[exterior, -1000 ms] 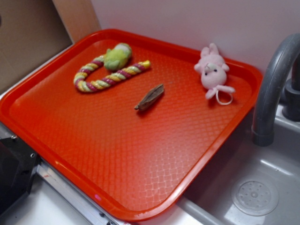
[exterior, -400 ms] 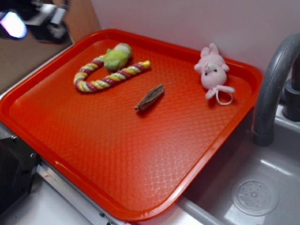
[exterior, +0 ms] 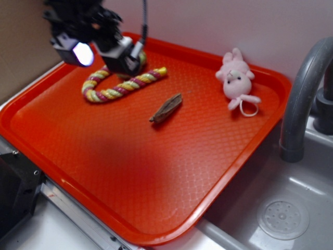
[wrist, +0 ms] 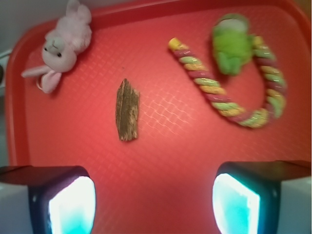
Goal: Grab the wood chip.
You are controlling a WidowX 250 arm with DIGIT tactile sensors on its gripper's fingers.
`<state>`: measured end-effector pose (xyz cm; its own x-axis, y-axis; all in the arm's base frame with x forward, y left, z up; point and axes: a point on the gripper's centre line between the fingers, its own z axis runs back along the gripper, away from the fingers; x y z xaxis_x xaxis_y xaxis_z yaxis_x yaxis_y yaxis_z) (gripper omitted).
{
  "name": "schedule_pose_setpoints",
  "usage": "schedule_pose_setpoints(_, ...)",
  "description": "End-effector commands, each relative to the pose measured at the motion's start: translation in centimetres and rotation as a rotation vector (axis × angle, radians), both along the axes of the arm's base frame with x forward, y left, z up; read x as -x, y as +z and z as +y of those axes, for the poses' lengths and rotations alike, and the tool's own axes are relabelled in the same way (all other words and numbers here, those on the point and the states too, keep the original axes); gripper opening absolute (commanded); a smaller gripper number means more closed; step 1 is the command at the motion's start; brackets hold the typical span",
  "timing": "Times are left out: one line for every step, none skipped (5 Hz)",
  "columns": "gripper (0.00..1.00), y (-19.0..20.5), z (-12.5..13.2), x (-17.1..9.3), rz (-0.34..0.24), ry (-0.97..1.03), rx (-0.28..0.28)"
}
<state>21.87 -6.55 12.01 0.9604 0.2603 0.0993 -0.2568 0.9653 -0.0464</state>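
Wood chip lies flat near the middle of the red tray, alone on open plastic, well apart from everything else. Big news this instant: the gripper has swept in over the tray's far left corner, where a second ago there was no arm above the tray at all and a moment later only a blur at the frame's edge. That puts the approach under way, but nothing is grasped yet — the chip has not budged between pictures.

From the wrist view the chip sits ahead and left of centre between the two lit finger pads, which stand far apart with bare tray between them: jaws wide, holding nothing.

Now its lie. In the exterior view the long axis runs on a diagonal, one pointed end toward the near left, the other toward the far right. In the wrist view it reads almost straight up and down, grain running lengthwise. My read: the fingers already straddle its narrow width, so a shift left and forward plus a descent should do, with little wrist turn.

Outward: the striped rope toy curls beyond the chip, the gripper hanging above its green plush end; the pink bunny rests by the far right rim. A grey faucet arches over the sink beside the tray.
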Motion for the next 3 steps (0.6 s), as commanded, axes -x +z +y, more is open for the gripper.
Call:
schedule_pose_setpoints(1.0, -5.1, -1.9, -3.3, 0.052, -0.05, 0.029)
schedule_pose_setpoints(1.0, -7.8, -2.5, -3.6, 0.104, -0.084, 0.002)
schedule_pose_setpoints(1.0, -9.9, -3.8, -3.2, 0.134, -0.177, 0.045)
